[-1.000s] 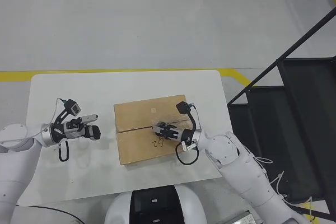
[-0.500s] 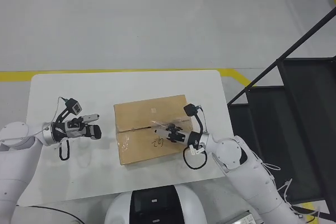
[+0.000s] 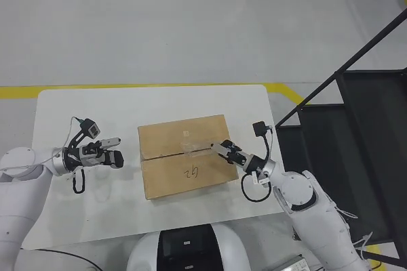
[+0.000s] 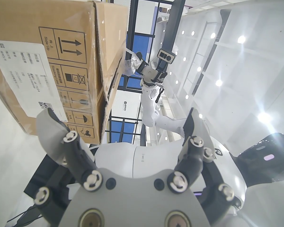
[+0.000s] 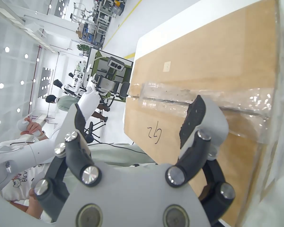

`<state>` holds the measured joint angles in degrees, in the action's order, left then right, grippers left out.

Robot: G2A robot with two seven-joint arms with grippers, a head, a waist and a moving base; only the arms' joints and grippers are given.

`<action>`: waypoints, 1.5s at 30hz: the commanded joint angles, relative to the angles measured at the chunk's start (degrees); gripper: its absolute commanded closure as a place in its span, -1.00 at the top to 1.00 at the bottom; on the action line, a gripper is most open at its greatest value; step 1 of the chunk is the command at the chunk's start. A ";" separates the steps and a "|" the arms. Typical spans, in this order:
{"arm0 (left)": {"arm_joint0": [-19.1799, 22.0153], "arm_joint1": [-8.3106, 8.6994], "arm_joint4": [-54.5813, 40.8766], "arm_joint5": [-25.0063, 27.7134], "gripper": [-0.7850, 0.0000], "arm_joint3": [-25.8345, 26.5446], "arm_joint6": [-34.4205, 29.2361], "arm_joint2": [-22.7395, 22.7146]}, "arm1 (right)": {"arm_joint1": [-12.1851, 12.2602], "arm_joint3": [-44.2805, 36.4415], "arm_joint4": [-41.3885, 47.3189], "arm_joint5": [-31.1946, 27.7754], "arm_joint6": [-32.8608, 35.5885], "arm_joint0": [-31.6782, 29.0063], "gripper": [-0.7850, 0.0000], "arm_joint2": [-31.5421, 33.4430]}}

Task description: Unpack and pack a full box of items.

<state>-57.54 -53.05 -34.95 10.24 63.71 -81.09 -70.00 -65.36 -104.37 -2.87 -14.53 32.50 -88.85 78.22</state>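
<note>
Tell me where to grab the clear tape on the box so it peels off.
Pinch the tape at its crumpled end mid-seam, coming from above with the open right gripper. That end stands up off the box, while the rest lies flat.

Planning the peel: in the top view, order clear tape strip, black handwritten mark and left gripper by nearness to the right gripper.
1. Clear tape strip, on the brown cardboard box's seam, beside the right gripper.
2. Black handwritten mark, on its top.
3. Left gripper, beyond the box.
</note>
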 commanded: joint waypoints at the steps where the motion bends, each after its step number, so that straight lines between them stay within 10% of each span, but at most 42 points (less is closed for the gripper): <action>1: 0.03 -0.03 0.01 0.05 1.00 -0.06 -0.02 0.02 | 0.10 -0.23 3.29 -0.11 0.48 -1.06 1.00 1.10; 27: -1.02 -0.82 -2.45 -0.33 1.00 1.55 4.36 0.94 | -0.45 2.75 3.53 3.29 -5.57 1.60 1.00 -0.55; 45: 9.99 -7.56 -4.06 0.95 1.00 -8.06 1.46 16.82 | -0.04 -1.21 4.80 2.50 -7.37 -1.63 1.00 4.34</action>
<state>-48.24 -60.14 -38.76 10.95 56.41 -79.20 -54.09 -65.45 -105.65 1.92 -12.08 25.08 -90.13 82.08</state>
